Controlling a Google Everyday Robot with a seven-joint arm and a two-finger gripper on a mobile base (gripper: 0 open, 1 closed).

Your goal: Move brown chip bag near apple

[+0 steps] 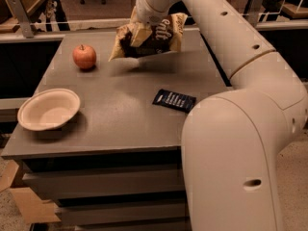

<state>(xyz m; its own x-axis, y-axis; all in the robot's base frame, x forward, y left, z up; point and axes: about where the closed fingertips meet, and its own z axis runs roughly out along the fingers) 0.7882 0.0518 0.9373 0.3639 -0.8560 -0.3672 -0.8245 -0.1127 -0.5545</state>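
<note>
The brown chip bag (pixel 153 36) is a crinkly dark-brown and tan bag with white lettering. It hangs in the air above the far part of the grey table (pixel 115 114), casting a shadow below. My gripper (pixel 142 19) is shut on the bag's top edge and holds it up. The apple (pixel 84 57), small and red-orange with a short stem, sits on the table at the far left, a short way left of the bag.
A cream-coloured round bowl (pixel 48 109) sits at the table's front left. A small flat dark-blue packet (pixel 174 100) lies right of centre. My arm's large white body (pixel 236 153) fills the right foreground. A rail runs behind the table.
</note>
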